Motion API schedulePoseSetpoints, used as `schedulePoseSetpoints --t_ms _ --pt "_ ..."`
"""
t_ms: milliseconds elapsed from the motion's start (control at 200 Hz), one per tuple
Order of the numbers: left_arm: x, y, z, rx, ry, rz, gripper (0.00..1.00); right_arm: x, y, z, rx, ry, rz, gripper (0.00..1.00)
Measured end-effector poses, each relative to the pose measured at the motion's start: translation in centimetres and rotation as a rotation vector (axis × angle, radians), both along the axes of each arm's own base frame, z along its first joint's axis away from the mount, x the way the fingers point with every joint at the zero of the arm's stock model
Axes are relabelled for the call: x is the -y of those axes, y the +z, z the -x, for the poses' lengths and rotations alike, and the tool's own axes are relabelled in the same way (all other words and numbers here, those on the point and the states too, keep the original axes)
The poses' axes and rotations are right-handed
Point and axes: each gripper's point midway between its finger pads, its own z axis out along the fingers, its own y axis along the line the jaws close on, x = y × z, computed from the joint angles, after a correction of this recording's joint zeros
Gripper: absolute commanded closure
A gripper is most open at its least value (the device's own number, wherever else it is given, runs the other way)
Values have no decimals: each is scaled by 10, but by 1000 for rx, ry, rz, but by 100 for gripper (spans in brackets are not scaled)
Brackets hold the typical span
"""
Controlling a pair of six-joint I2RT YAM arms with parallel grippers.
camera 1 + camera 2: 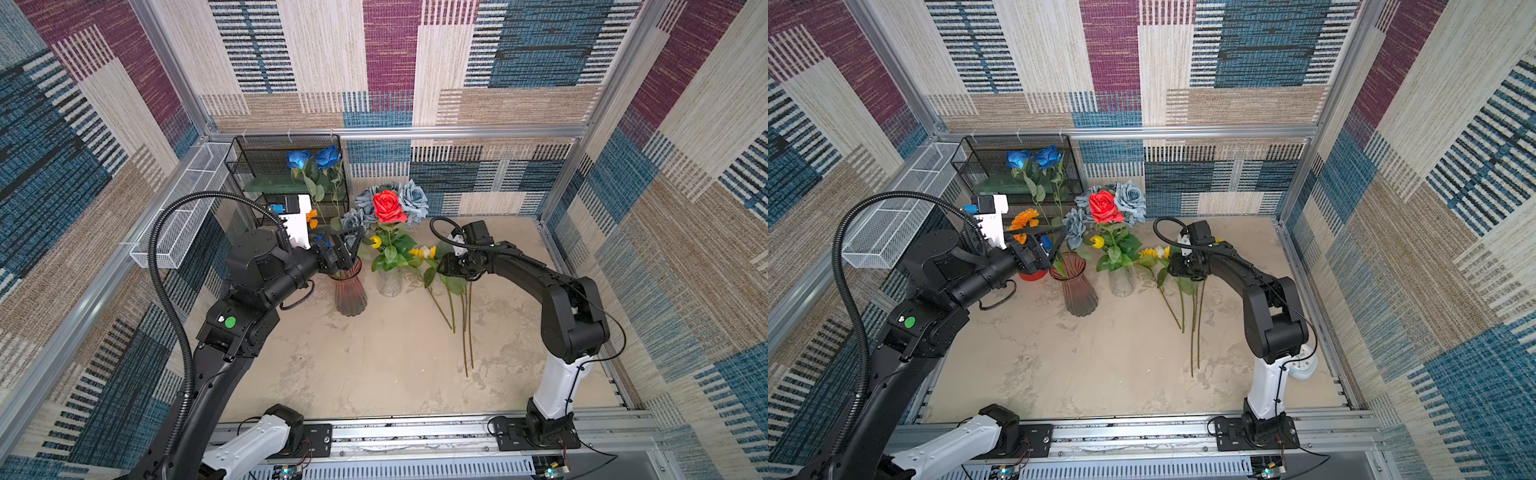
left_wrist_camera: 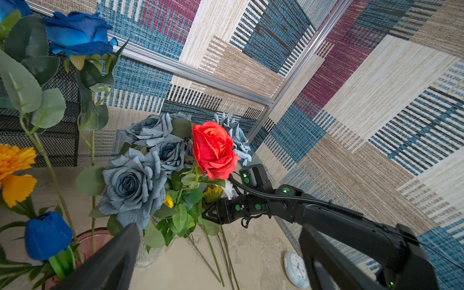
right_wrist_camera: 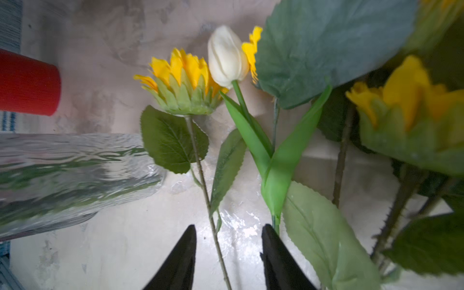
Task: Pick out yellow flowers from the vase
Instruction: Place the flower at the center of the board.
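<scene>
Right hand [image 3: 229, 227] released, sunflower [image 3: 185, 82] stem loose between its jaws on the table [image 3: 125, 251]: back out straight up, clear of leaves [image 3: 173, 140]; left hand [image 1: 347, 245] wide open.

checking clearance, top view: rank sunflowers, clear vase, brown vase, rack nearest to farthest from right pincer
1. sunflowers, lying right beside the right pincer
2. clear vase, mid-table
3. brown vase, just beyond it
4. rack, back corner
</scene>
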Motion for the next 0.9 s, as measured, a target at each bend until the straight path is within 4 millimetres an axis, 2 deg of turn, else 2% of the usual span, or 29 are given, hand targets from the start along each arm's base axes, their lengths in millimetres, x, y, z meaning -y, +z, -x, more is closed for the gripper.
schedulePoseSetpoints --t_ms 150,290,386,461,586,741,901 --pt "-3 -5 -3 -10 13 -3 1 2 55 3 133 -13 -51 40" --pt "-12 -8 -5 -13 44 -3 0 8 102 12 265 -24 -105 19" --pt "-21 -9 -7 -14 85 -2 1 13 128 21 342 -37 -134 0" --pt "-29 -11 -8 -23 120 6 1 19 146 28 409 -45 -150 3" --pt "-43 -16 -9 -43 179 9 1 26 163 34 472 -62 -178 4" --pt "-52 -27 -12 -79 213 12 1 27 171 36 502 -61 -200 4" --pt "-75 -56 -8 -129 333 35 2 24 171 41 508 -49 -225 3"
